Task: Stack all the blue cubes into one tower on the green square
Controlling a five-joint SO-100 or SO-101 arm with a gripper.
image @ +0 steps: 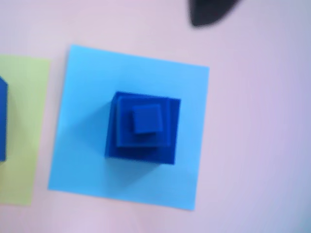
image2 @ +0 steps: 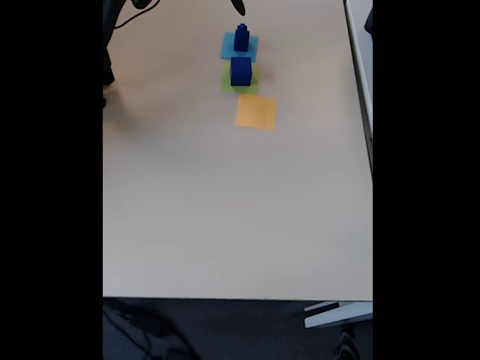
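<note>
Three nested blue outlines in the blurred wrist view mark a tower [image: 144, 127] on the light-blue square [image: 87, 121]; just left, another blue cube [image: 2, 119], cut by the frame edge, sits on the green square [image: 22, 131]. One dark pincer [image: 210, 12] tip pokes in beyond the light-blue square, so whether it is open cannot be told.

Dark blue cubes [image: 147, 127] sit on a light-blue paper square [image: 87, 121]; another dark blue cube [image2: 241, 70] on the yellow-green square [image: 22, 121]. An orange square [image2: 256, 112] lies on the pale beige table [image2: 225, 210].
</note>
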